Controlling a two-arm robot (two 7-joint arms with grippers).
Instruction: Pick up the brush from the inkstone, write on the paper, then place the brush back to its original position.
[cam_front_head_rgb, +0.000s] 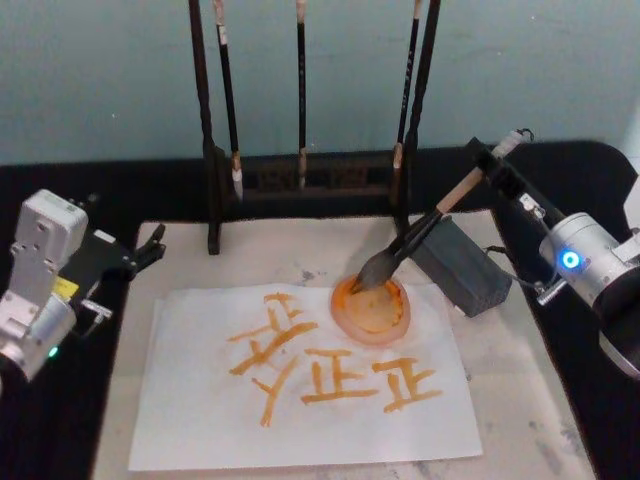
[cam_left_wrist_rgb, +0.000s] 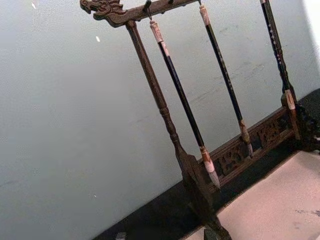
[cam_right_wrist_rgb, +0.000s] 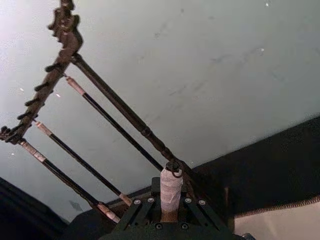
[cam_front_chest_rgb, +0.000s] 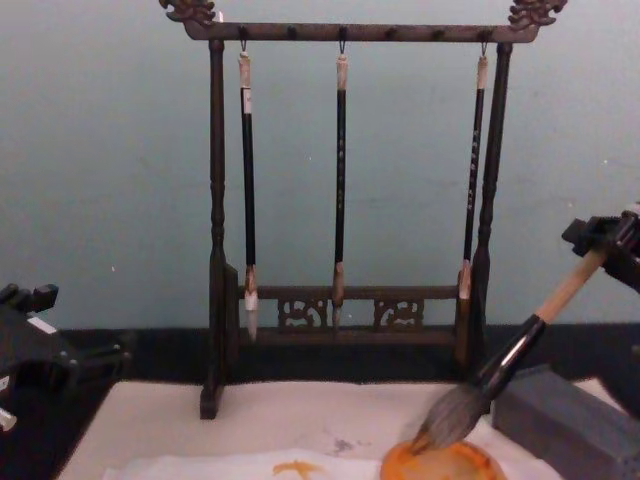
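Head cam down, chest level; shared rack (cam_front_head_rgb: 350, 190)

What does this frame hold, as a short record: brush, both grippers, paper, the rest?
brush: tilted, bristles down on the orange dish
right gripper: shut on the brush's upper handle
left gripper: parked at the table's left, off the paper
paper: carries orange strokes
grey block: right of the dish
rack: behind the paper, three thin brushes hanging
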